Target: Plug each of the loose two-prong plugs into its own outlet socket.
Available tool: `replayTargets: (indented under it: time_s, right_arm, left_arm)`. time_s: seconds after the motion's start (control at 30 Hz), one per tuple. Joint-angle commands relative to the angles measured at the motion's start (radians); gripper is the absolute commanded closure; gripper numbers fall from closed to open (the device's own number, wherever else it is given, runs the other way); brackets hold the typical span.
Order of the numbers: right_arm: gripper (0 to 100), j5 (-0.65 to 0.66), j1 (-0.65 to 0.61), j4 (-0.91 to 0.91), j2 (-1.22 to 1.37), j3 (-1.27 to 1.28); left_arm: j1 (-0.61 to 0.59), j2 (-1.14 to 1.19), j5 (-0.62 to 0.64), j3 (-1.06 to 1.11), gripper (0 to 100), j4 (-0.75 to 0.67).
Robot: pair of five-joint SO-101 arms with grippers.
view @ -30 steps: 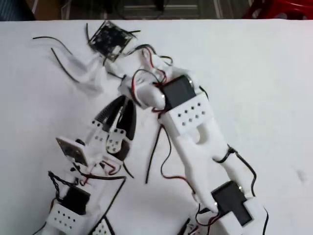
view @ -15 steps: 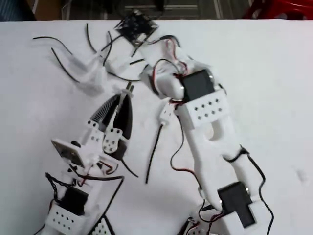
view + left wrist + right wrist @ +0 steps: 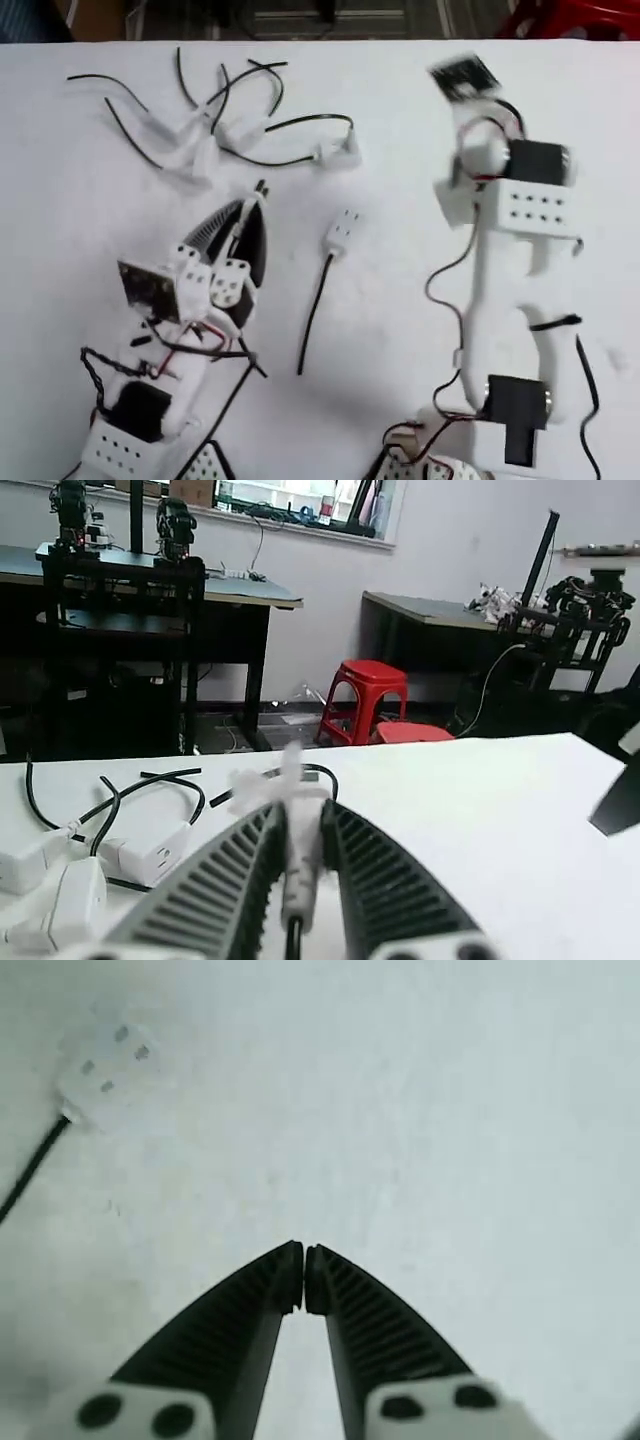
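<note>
My left gripper [image 3: 297,825] is shut on a white two-prong plug [image 3: 292,790] that sticks up between its ribbed fingers. From above, the left gripper [image 3: 255,200] points toward the far side with the plug's tip [image 3: 260,187] at its end. A white outlet socket [image 3: 343,229] on a black cord lies alone at the table's middle; it is also the outlet socket [image 3: 104,1072] seen from the right wrist. Beyond it lies another white socket [image 3: 337,153]. My right gripper [image 3: 303,1278] is shut on nothing above bare table. The right arm [image 3: 515,260] stands on the right.
A tangle of white sockets and plugs with black cords [image 3: 195,135] lies at the far left; white blocks [image 3: 148,855] from it show past the left gripper. The lone socket's cord [image 3: 312,320] runs toward the front. The table edge [image 3: 320,42] is at the back.
The right arm swung from the pile at the middle over to the right side. The left gripper stayed closed on a plug.
</note>
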Motion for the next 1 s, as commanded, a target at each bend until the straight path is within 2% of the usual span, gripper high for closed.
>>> replayTargets:
  time_s: [0.0,0.2,0.33,0.4,0.5,0.63,0.7,0.83,0.97]
  right_arm:
    - [97.9,-0.003,0.104,-0.041,-0.044,0.144]
    - [97.8,-0.003,0.228,-0.259,-0.045,0.428]
    - [97.8,-0.003,0.268,-0.392,-0.047,0.583]
    - [97.8,-0.003,0.278,-0.453,-0.047,0.661]
    - [97.8,-0.003,0.283,-0.547,-0.044,0.775]
    - [97.8,-0.003,0.278,-0.668,-0.047,0.896]
    - [97.8,-0.012,0.28,-0.668,-0.054,0.91]
    - [97.8,-0.123,0.282,-0.673,-0.07,0.925]
    - [97.8,-0.129,0.282,-0.691,-0.068,0.93]
  left_arm:
    - [-0.004,0.257,-0.051,-0.187,98,0.011]
    - [0.074,0.811,-0.219,-0.569,98,0.176]
    - [0.131,1.067,-0.35,-0.81,98,0.288]
    - [0.134,1.171,-0.373,-0.936,98,0.348]
    - [0.111,1.326,-0.288,-1.117,98,0.456]
    - [0.064,1.552,-0.078,-1.335,98,0.608]
    - [0.054,1.672,0.006,-1.452,98,0.715]
    - [0.059,1.922,0.158,-1.723,98,0.922]
    - [0.062,2.138,0.399,-2.045,98,1.102]
